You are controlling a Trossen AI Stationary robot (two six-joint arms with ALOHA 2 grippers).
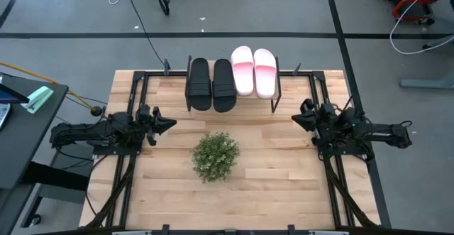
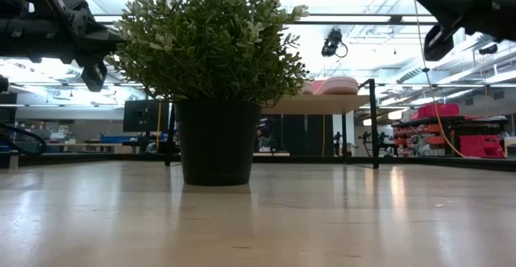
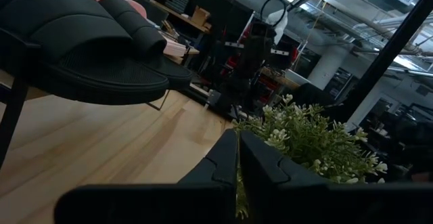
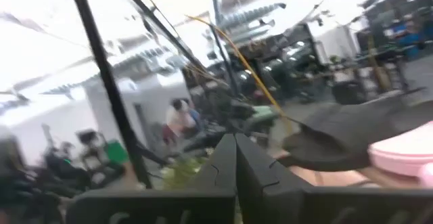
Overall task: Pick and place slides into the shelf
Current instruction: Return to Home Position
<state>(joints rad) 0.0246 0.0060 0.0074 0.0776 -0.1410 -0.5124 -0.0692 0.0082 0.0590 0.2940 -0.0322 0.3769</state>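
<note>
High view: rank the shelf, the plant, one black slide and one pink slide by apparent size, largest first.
1. shelf
2. plant
3. black slide and pink slide: these look alike, so no ranking between them.

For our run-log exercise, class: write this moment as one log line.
black slides, pink slides: all four on shelf | left gripper: shut, empty, left of plant | right gripper: shut, empty, right of plant

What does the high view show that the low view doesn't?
Only the high view: the full row on the shelf, two black slides left of two pink-and-white slides. Only the low view: the black pot and the room behind; there the plant hides the black pair. Both: the plant, part of a pink-and-white slide, and the left gripper and right gripper off to either side.
</note>
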